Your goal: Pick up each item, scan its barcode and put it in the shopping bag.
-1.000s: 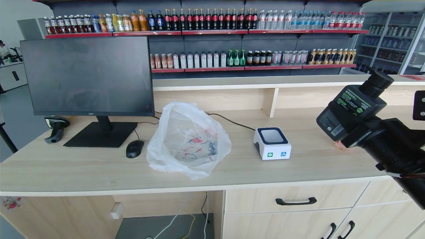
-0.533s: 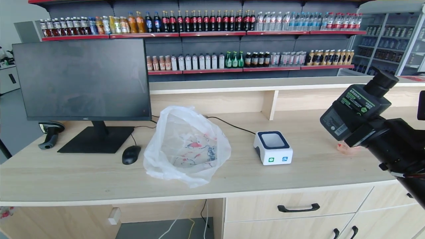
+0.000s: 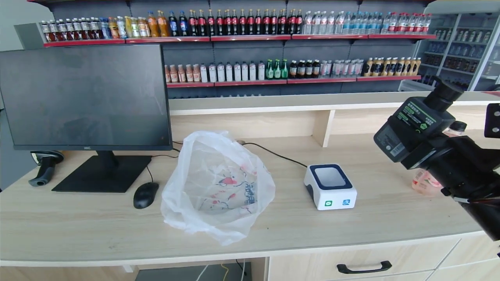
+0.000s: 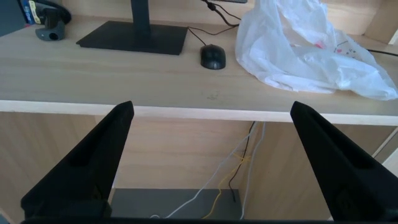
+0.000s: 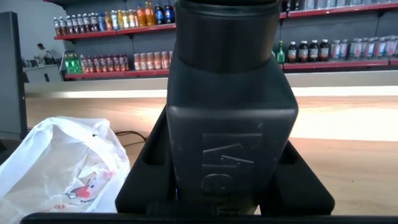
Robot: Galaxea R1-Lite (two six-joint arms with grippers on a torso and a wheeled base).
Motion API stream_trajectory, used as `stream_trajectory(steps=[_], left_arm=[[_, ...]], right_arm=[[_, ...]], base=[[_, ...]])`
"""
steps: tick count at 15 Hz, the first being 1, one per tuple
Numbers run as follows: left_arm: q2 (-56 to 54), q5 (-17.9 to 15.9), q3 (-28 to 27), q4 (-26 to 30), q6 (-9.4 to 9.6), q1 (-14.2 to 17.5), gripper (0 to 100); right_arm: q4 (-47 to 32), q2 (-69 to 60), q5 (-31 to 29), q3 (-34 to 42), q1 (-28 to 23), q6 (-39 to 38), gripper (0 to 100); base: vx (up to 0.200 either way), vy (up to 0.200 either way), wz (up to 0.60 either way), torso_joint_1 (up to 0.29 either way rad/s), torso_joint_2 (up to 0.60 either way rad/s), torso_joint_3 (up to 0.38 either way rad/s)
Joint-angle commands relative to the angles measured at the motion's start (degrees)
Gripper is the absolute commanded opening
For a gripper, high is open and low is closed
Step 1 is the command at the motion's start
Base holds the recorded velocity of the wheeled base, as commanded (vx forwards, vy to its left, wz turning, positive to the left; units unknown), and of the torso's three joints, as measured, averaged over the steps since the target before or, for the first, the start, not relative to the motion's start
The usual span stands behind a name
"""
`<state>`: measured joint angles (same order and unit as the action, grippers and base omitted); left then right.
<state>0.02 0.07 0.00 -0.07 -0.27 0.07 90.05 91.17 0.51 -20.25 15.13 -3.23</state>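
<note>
Black bottle (image 3: 414, 125) w/ black cap is grasped in the R hand (image 3: 420, 155), which is clamped round its lower body. It is held tilted, well above the tabletop (image 3: 97, 230) at the far R side, cap up and away, barcode label turned toward the L. Its contents can't be made out thru the dark wall.

Shopping bag (image 3: 216, 187), thin white plastic, is slumped at mid tabletop w/ mouth open upward. Red & blue marks are seen thru it, but whether print or goods inside can't be told. White box scanner (image 3: 330, 186) is set near the bag on its R, not touching, window facing up. A pink bottle (image 3: 425, 181) is stood on the tabletop behind the R arm, partly hidden.

L hand (image 4: 211, 109) is held low in front of the tabletop edge, released, fingers (image 4: 93, 162) spread wide.
</note>
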Motion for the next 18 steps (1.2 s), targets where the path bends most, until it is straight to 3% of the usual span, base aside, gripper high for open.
stream_trajectory(steps=[1,8,12,18], left_arm=[[-0.02,0.01,0.0,-0.01,0.0,-0.07,100],[-0.02,0.01,0.0,-0.01,0.0,-0.07,100],[-0.02,0.01,0.0,-0.01,0.09,-0.07,100],[-0.02,0.01,0.0,-0.37,0.0,-0.07,100]], right_arm=[[-0.05,2.61,0.63,-2.25,0.08,0.86,0],[-0.05,10.69,17.42,-3.75,1.39,12.63,0],[-0.05,13.77,18.65,-3.13,4.47,13.43,0],[-0.05,17.28,19.44,-3.83,4.47,19.58,0]], base=[[0.0,0.0,0.0,0.0,0.0,0.0],[0.0,0.0,0.0,0.0,0.0,0.0],[0.0,0.0,0.0,0.0,0.0,0.0],[0.0,0.0,0.0,0.0,0.0,0.0]])
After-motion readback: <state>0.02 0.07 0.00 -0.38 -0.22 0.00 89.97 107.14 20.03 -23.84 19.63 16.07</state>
